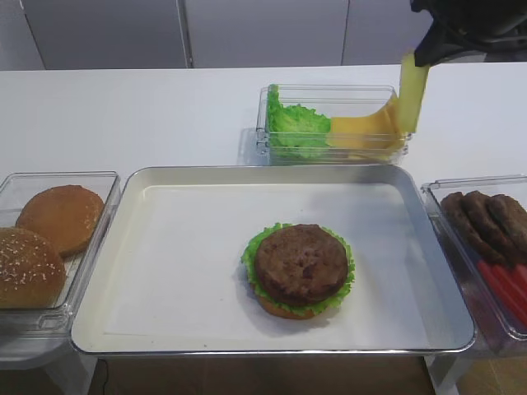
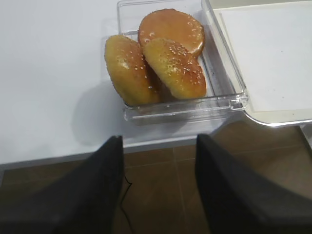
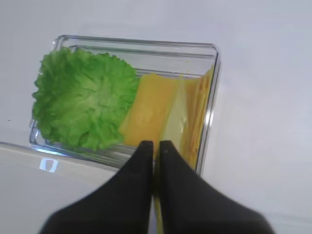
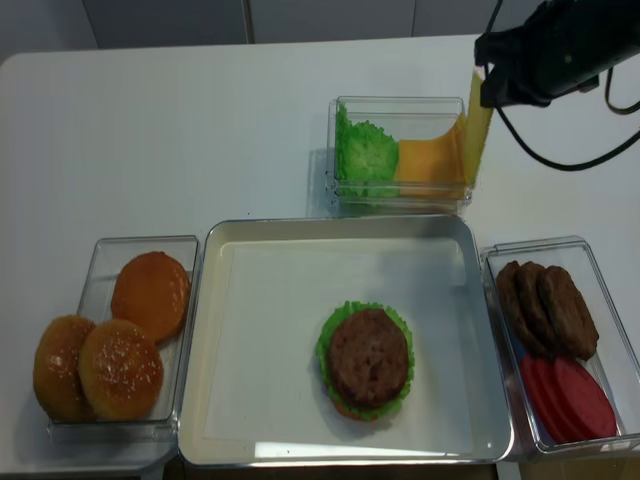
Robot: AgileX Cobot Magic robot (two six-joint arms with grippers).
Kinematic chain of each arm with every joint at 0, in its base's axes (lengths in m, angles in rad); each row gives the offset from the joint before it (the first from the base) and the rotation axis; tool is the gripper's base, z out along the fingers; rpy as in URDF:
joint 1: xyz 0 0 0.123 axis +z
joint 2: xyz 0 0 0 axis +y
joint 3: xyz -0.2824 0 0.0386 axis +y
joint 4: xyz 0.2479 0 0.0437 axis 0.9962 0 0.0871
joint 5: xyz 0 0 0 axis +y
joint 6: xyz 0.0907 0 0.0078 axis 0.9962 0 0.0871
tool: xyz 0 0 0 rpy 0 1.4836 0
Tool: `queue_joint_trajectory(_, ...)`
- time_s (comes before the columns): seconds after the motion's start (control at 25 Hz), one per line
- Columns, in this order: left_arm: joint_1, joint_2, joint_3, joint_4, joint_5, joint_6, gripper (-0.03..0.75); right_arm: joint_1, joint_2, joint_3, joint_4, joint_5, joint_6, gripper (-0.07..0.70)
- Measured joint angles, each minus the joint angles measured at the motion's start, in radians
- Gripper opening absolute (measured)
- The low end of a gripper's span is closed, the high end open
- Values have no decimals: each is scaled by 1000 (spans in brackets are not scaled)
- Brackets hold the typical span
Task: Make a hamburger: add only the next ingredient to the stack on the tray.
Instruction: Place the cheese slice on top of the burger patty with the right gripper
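Cheese slice (image 1: 412, 92): thin, floppy, light, tears easily; best pinched at one edge. Hangs from right gripper (image 3: 156, 146), jaws clamped on its top edge, above clear box (image 1: 333, 148), well apart from stack (image 1: 299, 267) on tray (image 1: 148, 247). Left gripper (image 2: 158, 146) jaws apart, empty.

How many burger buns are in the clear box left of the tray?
3. In the clear box: a smooth bun at the back and two sesame buns in front; more may hide underneath.

Two high views look down on my tray (image 1: 272, 259), one slanted from the front, one steeper, my right wrist close over the box behind it, my left wrist beside its left corner.
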Motion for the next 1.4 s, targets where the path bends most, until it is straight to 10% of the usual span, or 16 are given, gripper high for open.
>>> queue_joint_trajectory(0.6,0,0,0,0,0,0,356,5,-75,0,48,110,-21,39)
queue_joint_trajectory(1.4,0,0,0,0,0,0,356,264,-232,196,79,120,-27,39)
